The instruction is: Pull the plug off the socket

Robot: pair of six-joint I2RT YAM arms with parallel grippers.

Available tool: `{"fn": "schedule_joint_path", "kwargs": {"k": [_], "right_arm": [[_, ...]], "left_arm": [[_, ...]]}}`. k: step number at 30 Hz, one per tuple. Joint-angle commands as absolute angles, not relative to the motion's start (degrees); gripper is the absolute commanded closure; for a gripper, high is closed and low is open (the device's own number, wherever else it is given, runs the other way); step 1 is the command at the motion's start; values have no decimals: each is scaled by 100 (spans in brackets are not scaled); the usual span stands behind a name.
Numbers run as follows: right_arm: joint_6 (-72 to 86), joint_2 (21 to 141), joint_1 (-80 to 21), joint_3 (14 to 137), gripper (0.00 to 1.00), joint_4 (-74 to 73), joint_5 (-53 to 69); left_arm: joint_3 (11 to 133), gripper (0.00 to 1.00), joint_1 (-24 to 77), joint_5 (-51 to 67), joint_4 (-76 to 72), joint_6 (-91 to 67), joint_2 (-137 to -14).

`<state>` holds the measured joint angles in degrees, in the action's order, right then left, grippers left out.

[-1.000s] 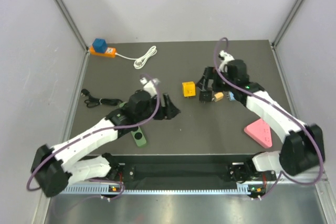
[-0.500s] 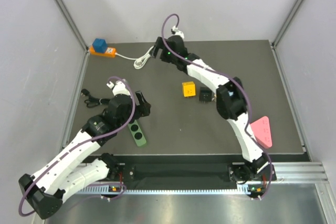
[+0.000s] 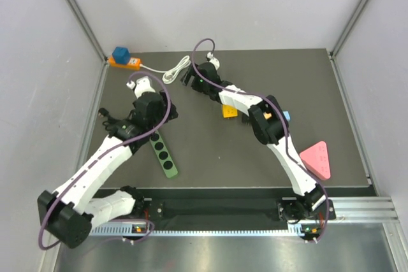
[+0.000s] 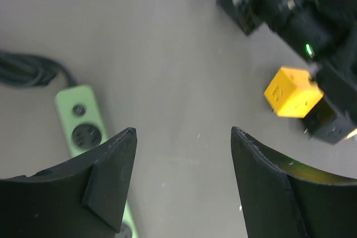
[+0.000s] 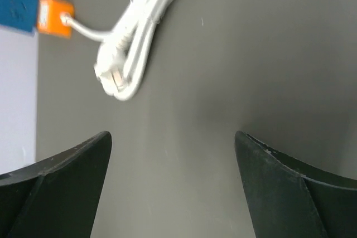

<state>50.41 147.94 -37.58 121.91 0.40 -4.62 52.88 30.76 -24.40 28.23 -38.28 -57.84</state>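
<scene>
plug: blue, seated on orange socket, far-left desk corner | right claw: jaws apart, empty, by white cable, well right of plug | left claw: jaws apart, empty, over green strip | yellow cube: marks unreadable

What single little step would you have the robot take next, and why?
Probably ease the right pincer toward the far left corner. Its jaws stand open and empty just short of the coiled white cable, while the blue plug sits in the orange socket beyond that coil, with neither arm touching it.
</scene>
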Motion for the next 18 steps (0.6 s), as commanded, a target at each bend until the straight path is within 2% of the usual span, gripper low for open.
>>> {"fn": "schedule_joint_path", "kwargs": {"k": [1, 7, 10, 15, 18], "right_arm": [[4599, 13539, -3771, 11702, 9, 44, -167], [3904, 12245, -3490, 10602, 4, -422, -61], [3640, 11708, -3314, 10197, 2, -474, 148], [3200, 10945, -3112, 9924, 0, -887, 536], [2971, 10234, -3059, 8969, 0, -652, 641]], "left_arm": [[5650, 27, 2603, -1691, 1873, -3621, -6230], [5765, 18, 1303, -266, 678, -3024, -7432], [6230, 17, 837, 228, 791, -2918, -8170], [6818, 15, 581, 605, 325, -2347, -9165], [7301, 17, 510, 704, 89, -2015, -9868]]}}
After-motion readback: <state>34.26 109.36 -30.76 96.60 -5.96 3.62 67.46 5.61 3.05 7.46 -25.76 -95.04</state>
